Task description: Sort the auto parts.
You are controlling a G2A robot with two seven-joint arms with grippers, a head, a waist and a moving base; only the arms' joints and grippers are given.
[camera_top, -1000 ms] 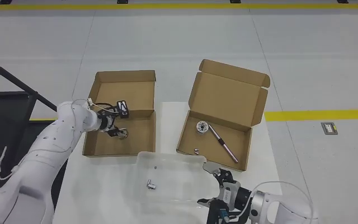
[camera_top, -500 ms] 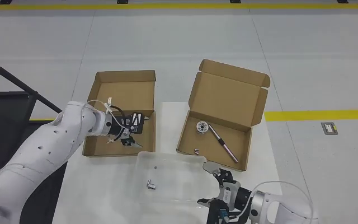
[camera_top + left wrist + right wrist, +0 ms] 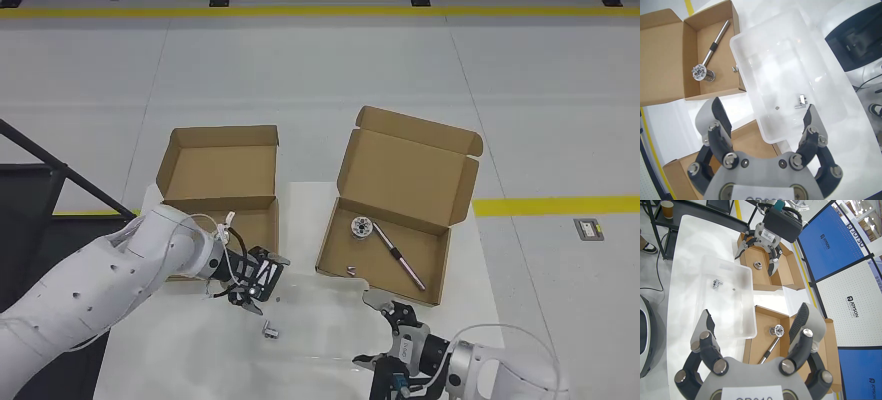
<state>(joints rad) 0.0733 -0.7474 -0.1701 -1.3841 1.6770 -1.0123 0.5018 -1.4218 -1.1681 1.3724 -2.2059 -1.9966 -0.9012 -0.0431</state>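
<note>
The left gripper (image 3: 258,278) hangs over the ten o'clock corner of the clear tray (image 3: 734,43), jaws apart and empty. The small metal bracket (image 3: 269,329) lies on the tray floor at the gripper's six o'clock. The bracket is thin, stepped and shiny and sits on slick plastic, so an off-centre pinch could skid it away or knock the tray wall. A dark speck (image 3: 777,108) beside it may be a screw, though it is too small to tell. The right gripper (image 3: 368,328), likewise apart and empty, sits at the tray's four o'clock. The cardboard box (image 3: 410,170) at one o'clock is matte and stiff.
</note>
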